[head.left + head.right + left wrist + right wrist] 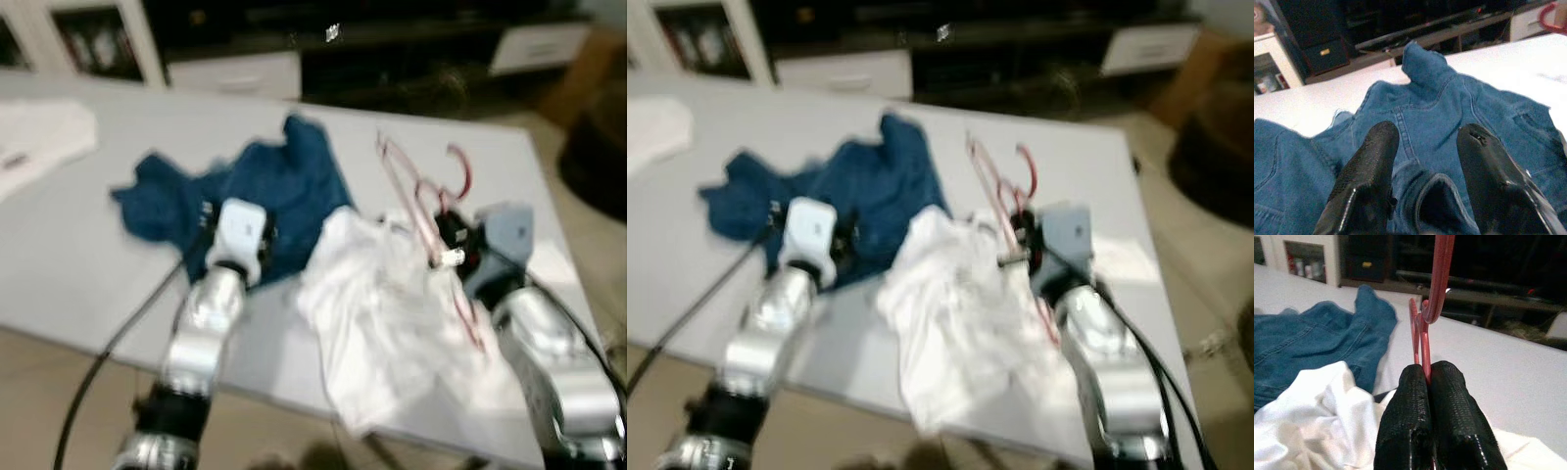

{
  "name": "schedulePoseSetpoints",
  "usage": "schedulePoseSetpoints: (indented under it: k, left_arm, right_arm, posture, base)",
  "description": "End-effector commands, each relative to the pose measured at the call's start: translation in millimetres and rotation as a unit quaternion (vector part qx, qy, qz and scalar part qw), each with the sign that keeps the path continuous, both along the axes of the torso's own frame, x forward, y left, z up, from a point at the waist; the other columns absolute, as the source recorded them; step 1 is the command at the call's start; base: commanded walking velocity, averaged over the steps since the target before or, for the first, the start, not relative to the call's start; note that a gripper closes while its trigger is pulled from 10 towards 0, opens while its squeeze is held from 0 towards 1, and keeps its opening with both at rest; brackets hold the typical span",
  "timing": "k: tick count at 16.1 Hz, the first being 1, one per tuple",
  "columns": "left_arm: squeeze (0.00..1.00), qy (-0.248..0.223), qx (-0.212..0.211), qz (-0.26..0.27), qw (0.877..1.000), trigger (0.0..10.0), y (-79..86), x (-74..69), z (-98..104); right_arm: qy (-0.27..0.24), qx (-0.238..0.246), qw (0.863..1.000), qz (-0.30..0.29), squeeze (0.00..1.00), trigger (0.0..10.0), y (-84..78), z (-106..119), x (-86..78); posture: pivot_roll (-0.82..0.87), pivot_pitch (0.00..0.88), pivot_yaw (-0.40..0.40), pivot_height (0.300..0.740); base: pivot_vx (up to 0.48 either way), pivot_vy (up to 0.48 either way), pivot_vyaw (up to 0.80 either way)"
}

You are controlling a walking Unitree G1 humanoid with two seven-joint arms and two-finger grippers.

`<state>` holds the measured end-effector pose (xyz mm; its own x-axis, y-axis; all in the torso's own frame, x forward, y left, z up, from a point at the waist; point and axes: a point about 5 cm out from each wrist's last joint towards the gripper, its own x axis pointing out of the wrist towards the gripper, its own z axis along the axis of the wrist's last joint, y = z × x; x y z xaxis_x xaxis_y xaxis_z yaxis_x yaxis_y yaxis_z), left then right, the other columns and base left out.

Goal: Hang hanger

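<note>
A red wire hanger (423,201) lies over a crumpled white garment (392,313) on the white table (137,284). My right gripper (1425,382) is shut on the red hanger (1422,333) just below its hook, which rises above the fingers. A blue denim jacket (255,186) is spread to the left of the white garment. My left gripper (1425,152) is open, its fingers (1371,166) above the denim (1440,107) with nothing between them.
A second white cloth (34,142) lies at the table's far left. Behind the table stand a dark low cabinet (392,49) and white drawers (235,73). A black cable (108,343) hangs beside my left arm. Beige floor shows at the right.
</note>
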<state>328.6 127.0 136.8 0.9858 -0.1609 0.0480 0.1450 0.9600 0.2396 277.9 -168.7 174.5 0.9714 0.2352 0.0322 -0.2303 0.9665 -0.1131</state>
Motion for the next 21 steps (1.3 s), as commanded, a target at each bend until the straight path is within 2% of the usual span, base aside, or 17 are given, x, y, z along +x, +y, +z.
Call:
schedulePoseSetpoints:
  k: [1, 2, 6, 9, 11, 12, 13, 16, 17, 19, 21]
  left_arm:
    - [0.0, 0.004, 0.003, -0.002, 1.0, 10.0, -1.2, 0.5, -0.6]
    - [0.0, 0.004, 0.004, -0.003, 1.0, 10.0, -1.4, 0.8, -0.2]
    - [0.0, 0.004, 0.008, -0.004, 1.0, 10.0, 0.9, 1.7, 0.0]
    - [0.0, -0.002, 0.02, 0.02, 1.0, 10.0, 15.4, 8.2, 3.9]
    - [0.0, 0.017, 0.033, 0.01, 0.999, 10.0, 20.9, 10.8, 1.1]
    - [0.0, 0.052, 0.1, -0.06, 0.992, 10.0, 16.0, 6.2, -12.9]
    - [0.0, 0.061, 0.146, -0.086, 0.984, 10.0, 19.2, 2.5, -19.8]
    - [0.0, 0.085, 0.155, -0.101, 0.979, 10.0, 29.2, -0.4, -24.5]
    - [0.0, 0.101, 0.163, -0.114, 0.975, 10.0, 33.1, -2.7, -27.7]
    - [0.0, 0.158, 0.193, -0.126, 0.96, 10.0, 42.3, -6.5, -43.0]
    - [0.0, 0.207, 0.213, -0.109, 0.949, 10.0, 51.5, -8.2, -56.9]
  right_arm:
    - [0.0, 0.006, 1.0, -0.002, 0.0, 10.0, -1.4, 2.5, 1.3]
    - [0.011, 0.028, 1.0, -0.005, 0.0, 10.0, -2.5, 0.4, 2.2]
    - [0.013, 0.031, 0.999, -0.002, 0.0, 10.0, -1.6, 0.3, 2.9]
    - [0.015, 0.033, 0.999, 0.001, 0.0, 10.0, -0.2, -0.4, 1.6]
    - [0.015, 0.034, 0.999, 0.0, 0.0, 10.0, -1.1, 0.4, 1.0]
    - [0.015, 0.035, 0.999, -0.001, 0.0, 10.0, -1.7, 0.7, 0.6]
    - [0.014, 0.035, 0.999, -0.002, 0.0, 10.0, -2.3, 1.0, 0.0]
    - [-0.019, 0.012, 1.0, -0.012, 0.0, 10.0, -7.5, 11.9, -0.9]
    - [-0.042, 0.007, 0.999, -0.018, 0.0, 10.0, -12.4, 23.9, 0.1]
    - [-0.067, 0.004, 0.998, -0.016, 0.0, 10.0, -17.3, 40.8, 1.2]
    - [-0.079, 0.001, 0.997, 0.0, 0.0, 10.0, -14.2, 49.4, -0.2]
  posture:
    - [-0.01, 0.068, 0.044, 0.74]
    - [0.0, 0.067, 0.04, 0.74]
    - [0.0, 0.07, 0.038, 0.74]
    - [0.0, 0.072, 0.039, 0.74]
    - [0.0, 0.073, 0.039, 0.74]
    - [0.0, 0.074, 0.038, 0.74]
    - [0.0, 0.074, 0.038, 0.74]
    - [0.0, 0.081, 0.038, 0.74]
    - [0.0, 0.083, 0.036, 0.74]
    - [0.01, 0.083, 0.033, 0.74]
    - [0.0, 0.082, 0.028, 0.74]
  base:
    - [0.0, 0.0, 0.54]
    - [0.0, 0.0, 0.0]
    - [0.0, 0.0, 0.0]
    - [0.0, 0.0, 0.0]
    - [0.0, 0.0, 0.0]
    - [0.0, 0.0, 0.0]
    - [0.0, 0.0, 0.0]
    - [0.0, 0.0, 0.0]
    - [0.0, 0.0, 0.0]
    - [0.0, 0.0, 0.0]
    - [0.0, 0.0, 0.0]
